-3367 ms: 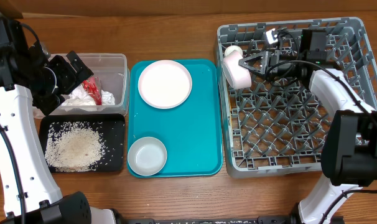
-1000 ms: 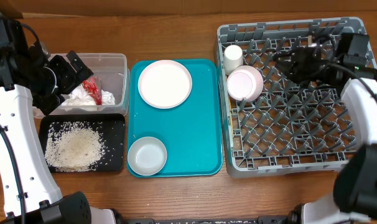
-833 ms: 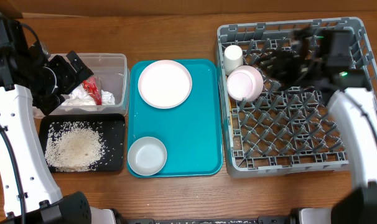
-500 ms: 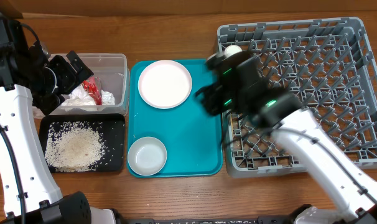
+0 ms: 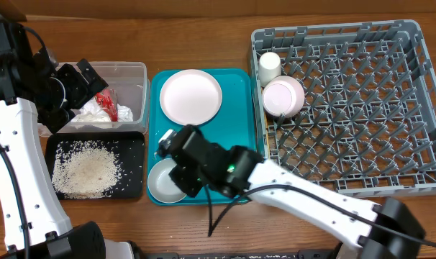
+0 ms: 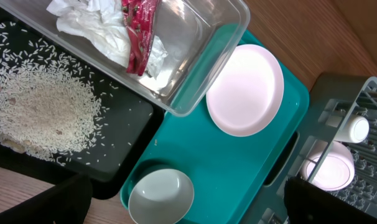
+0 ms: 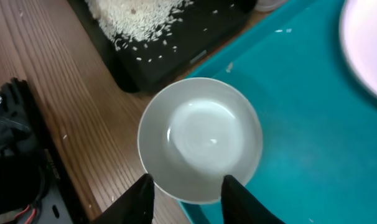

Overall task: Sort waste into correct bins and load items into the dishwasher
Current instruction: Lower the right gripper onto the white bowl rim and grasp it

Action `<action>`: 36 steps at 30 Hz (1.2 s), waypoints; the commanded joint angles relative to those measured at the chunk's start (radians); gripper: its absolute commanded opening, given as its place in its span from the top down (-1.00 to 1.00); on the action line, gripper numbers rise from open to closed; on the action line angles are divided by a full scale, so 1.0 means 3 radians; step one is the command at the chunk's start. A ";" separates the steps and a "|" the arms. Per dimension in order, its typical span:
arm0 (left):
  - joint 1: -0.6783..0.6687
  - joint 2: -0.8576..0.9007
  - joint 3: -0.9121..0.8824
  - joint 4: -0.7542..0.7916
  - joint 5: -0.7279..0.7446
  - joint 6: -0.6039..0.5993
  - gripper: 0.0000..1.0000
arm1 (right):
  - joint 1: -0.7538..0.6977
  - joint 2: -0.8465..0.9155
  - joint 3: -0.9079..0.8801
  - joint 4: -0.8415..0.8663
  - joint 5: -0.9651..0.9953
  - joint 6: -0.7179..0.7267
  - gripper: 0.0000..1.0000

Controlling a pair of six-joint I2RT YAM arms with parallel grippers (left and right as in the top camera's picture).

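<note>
A smooth, round white bowl [image 7: 201, 140] is seen on the teal tray [image 7: 300, 124], with the right gripper [image 7: 188, 196] held over its rim, jaws parted and nothing pinched. The left gripper [image 5: 91, 79] is spread wide above the clear tub [image 5: 129, 80], where a crumpled napkin [image 6: 92, 28] and crinkled red wrapper [image 6: 139, 31] lie. Loose rice [image 5: 85, 171] is scattered in the black tray [image 5: 134, 167]. A second bowl [image 5: 283, 96] and a cup [image 5: 270, 66] are set in the grey lattice rack [image 5: 347, 108].

**Open lane across the tray's middle**

Bare teal tray [image 5: 236, 129] floor at frame centre separates the pink plate [image 5: 191, 97] above from the bowl [image 5: 159, 185] below. The right arm [image 5: 290, 185] crosses the lower centre, overhanging that bowl. The dish rack [image 5: 362, 122] is free except its upper left corner.
</note>
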 commanded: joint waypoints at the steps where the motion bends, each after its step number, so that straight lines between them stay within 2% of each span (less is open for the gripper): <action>1: -0.0004 -0.0004 0.0043 0.0005 0.0022 0.0062 -0.99 | 0.0136 0.0216 0.0005 0.0137 0.0053 -0.0039 0.31; 7: -0.0004 -0.0004 0.0043 0.0005 0.0022 0.0061 -1.00 | 0.0313 0.0443 0.0005 0.0350 0.0053 -0.0186 0.38; 14: -0.0004 -0.0004 0.0043 0.0005 0.0022 0.0061 -1.00 | 0.0328 0.0585 0.0001 0.0406 0.0178 -0.0275 0.92; 19: -0.0004 -0.0004 0.0043 0.0005 0.0022 0.0061 -1.00 | 0.0315 0.0811 0.0001 0.0455 0.0224 -0.0273 0.92; 23: -0.0004 -0.0004 0.0043 0.0005 0.0022 0.0061 -1.00 | 0.0280 0.0858 0.0001 0.0456 0.0572 -0.0262 0.92; 26: -0.0004 -0.0004 0.0043 0.0005 0.0022 0.0061 -1.00 | 0.0214 0.0858 0.0001 0.0455 0.0841 -0.0057 0.92; 36: -0.0004 -0.0004 0.0043 0.0005 0.0022 0.0061 -1.00 | -0.0161 0.0862 0.0000 0.0273 0.0853 0.0215 0.92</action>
